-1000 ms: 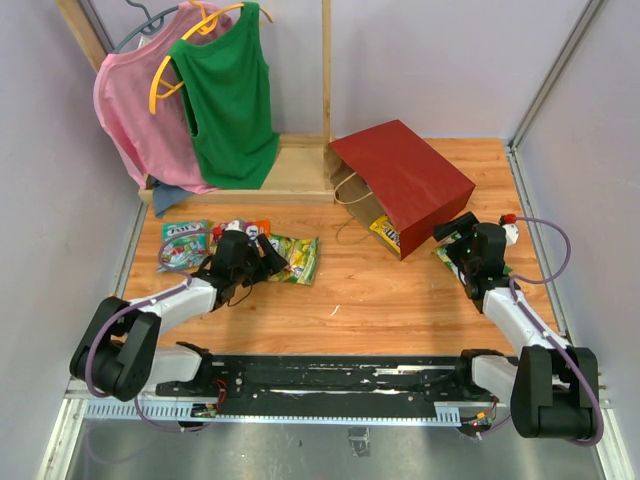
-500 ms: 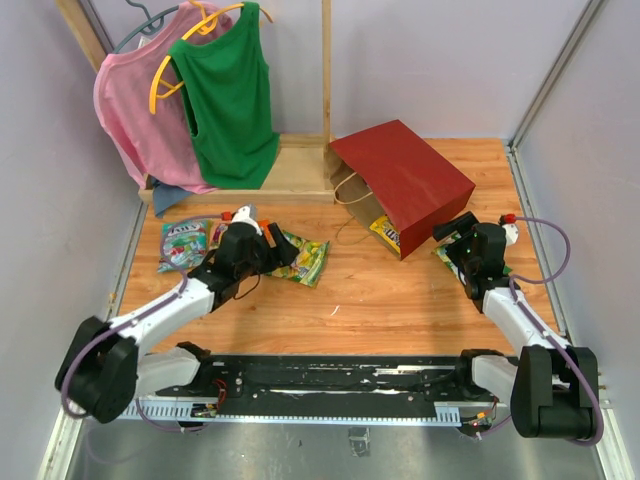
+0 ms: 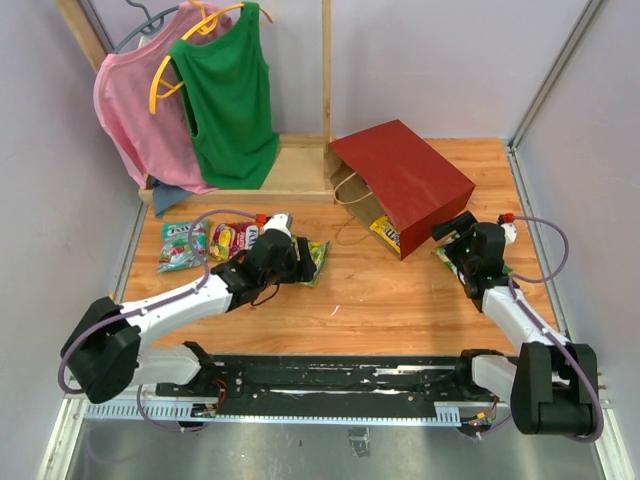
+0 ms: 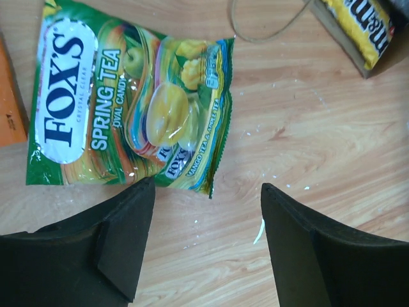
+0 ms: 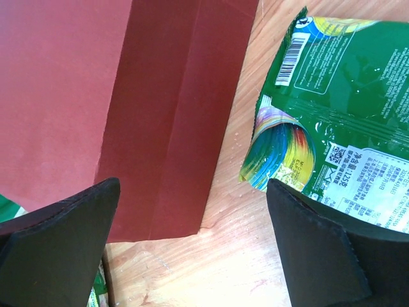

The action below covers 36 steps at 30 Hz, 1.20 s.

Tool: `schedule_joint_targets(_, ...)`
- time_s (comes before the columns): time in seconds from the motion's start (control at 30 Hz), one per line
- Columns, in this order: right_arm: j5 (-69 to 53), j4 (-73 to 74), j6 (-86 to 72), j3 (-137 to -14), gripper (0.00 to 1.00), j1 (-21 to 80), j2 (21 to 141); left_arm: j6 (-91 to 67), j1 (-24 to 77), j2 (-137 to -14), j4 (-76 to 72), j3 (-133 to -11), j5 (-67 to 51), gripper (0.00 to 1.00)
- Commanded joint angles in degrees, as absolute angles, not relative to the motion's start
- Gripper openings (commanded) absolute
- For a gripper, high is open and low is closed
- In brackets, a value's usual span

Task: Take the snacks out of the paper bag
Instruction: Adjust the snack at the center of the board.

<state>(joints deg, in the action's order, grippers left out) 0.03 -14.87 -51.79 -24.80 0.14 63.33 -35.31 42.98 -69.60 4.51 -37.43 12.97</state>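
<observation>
The red paper bag (image 3: 405,180) lies on its side at the back right, its mouth facing the front left. A yellow snack packet (image 3: 385,232) shows in the mouth (image 4: 358,25). On the table to the left lie a green-white packet (image 3: 180,245), a red packet (image 3: 228,238) and a green Fox's packet (image 4: 128,102). My left gripper (image 3: 300,262) (image 4: 208,192) hangs open just past the Fox's packet's edge, over bare wood. My right gripper (image 3: 455,235) (image 5: 192,192) stands open at the bag's near corner (image 5: 128,96), beside a green packet (image 5: 339,96) lying on the table.
A wooden rack (image 3: 290,170) with a pink top (image 3: 140,110) and a green top (image 3: 230,95) on hangers stands at the back left. An orange packet's edge (image 4: 9,96) lies left of the Fox's packet. The bag's loop handle (image 4: 255,32) rests on the wood.
My left arm has swung to the right, from over the packets on the left towards the bag's mouth, its jaws slightly narrower. The right arm has stayed put.
</observation>
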Motion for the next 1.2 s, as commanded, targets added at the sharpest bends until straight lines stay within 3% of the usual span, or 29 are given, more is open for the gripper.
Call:
schedule_joint_targets(0.0, 1.2, -15.0, -50.7, -25.6, 0.99, 1.3, 61.9, -35.1, 44.2, -71.2, 2.4, -36.6, 12.4, 0.69)
schedule_joint_targets(0.17, 0.8, -14.9, -50.8, -25.5, 1.0, 1.3, 62.2, -34.9, 44.2, -73.4, 1.4, -36.3, 12.9, 0.5)
schedule_joint_targets(0.27, 0.6, -15.0, -51.0, -25.5, 1.0, 1.3, 62.2, -34.7, 44.2, -74.5, 0.3, -35.3, 14.6, 0.46)
schedule_joint_targets(0.47, 0.6, -14.8, -51.0, -25.5, 1.0, 1.3, 61.7, -34.6, 44.2, -78.0, -1.1, -35.1, 14.8, 0.16)
schedule_joint_targets(0.57, 0.5, -14.7, -50.9, -25.5, 1.0, 1.3, 61.4, -34.4, 44.2, -79.6, -2.1, -35.3, 14.8, 0.1)
schedule_joint_targets(0.73, 0.5, -14.5, -50.8, -25.5, 1.0, 1.3, 61.4, -33.5, 44.2, -82.7, -2.6, -36.9, 16.3, 0.03)
schedule_joint_targets(1.17, 0.0, -14.5, -50.9, -25.6, 1.0, 1.3, 61.5, -28.8, 42.4, -93.0, -1.1, -44.2, 25.3, 0.01)
